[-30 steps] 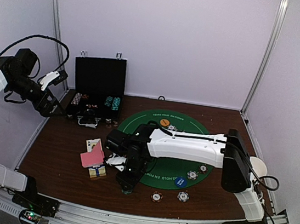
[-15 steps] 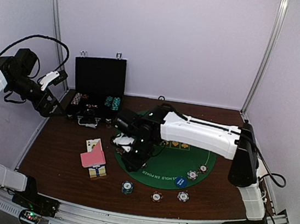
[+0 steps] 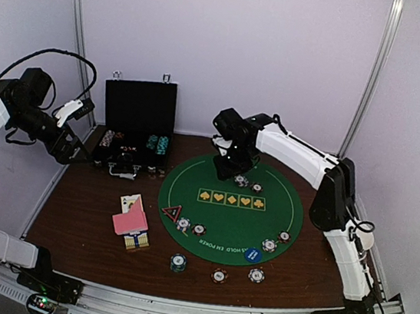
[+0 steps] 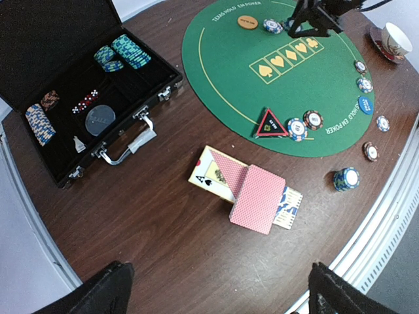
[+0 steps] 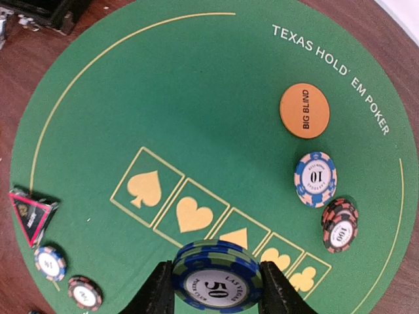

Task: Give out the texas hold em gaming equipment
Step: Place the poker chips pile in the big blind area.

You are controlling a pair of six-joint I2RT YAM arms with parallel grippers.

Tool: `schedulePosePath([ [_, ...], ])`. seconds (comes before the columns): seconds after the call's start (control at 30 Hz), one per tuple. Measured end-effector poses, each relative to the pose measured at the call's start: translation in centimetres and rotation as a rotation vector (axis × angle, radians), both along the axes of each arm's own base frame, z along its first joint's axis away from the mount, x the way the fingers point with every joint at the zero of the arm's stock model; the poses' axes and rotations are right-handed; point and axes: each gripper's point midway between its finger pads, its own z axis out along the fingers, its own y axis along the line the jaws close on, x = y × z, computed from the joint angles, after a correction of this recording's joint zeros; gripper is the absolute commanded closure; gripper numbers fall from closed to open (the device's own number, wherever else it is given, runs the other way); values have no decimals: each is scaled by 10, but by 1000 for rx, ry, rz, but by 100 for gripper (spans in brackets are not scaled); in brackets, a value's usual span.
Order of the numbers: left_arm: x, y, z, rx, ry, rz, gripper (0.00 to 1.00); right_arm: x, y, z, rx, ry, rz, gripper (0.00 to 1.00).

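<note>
As the chip stack [image 5: 217, 271] grasped by the right hand [image 5: 216, 291] has been carried to the far side of the mat [image 5: 163, 98], placement there is expected, the left hand [image 4: 219, 294] being released.

Stands closed in on three sides by plain, pale lilac-white panels: a back wall [image 3: 224, 50] and, angling forward from it, side walls [image 3: 19, 16], all bare and matt. Meets a slim metal upright [image 3: 75, 31] at each rear corner. Centres on a dark brown wood-grain table [image 3: 78, 217], edged along the near side by a ribbed aluminium rail [image 3: 197, 312]. Lies under soft, even light, with faint shadows and a dull sheen on the wood.
</note>
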Motion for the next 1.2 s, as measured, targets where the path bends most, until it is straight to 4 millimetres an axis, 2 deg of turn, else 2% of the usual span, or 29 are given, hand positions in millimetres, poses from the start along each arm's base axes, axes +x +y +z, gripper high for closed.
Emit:
schedulePosePath([
  [0.1, 0, 0, 0, 0, 1, 0, 3, 16, -1, -33, -18, 22, -32, 84],
  [0.2, 0, 0, 0, -1, 3, 0, 2, 22, -6, -63, -40, 58, -55, 83],
  [0.3, 1, 0, -1, -1, 7, 0, 2, 26, -8, -79, -44, 74, -72, 81],
  [0.43, 1, 0, -3, 0, 11, 0, 2, 33, -7, -87, -33, 68, -87, 75],
  [0.6, 1, 0, -3, 3, 12, 1, 2, 38, -5, -89, -22, 54, -90, 43],
  [0.7, 1, 1, -3, 4, 12, 2, 2, 38, -5, -93, -21, 57, -96, 36],
  [0.97, 1, 1, -3, 6, 12, 3, 2, 32, 5, -87, -14, 48, -75, 35],
  [1.1, 1, 1, -3, 6, 12, 3, 2, 16, 23, -60, 8, 18, -23, 35],
  [1.2, 1, 1, -3, 6, 12, 3, 2, -17, 42, -24, 35, -12, 47, 31],
])
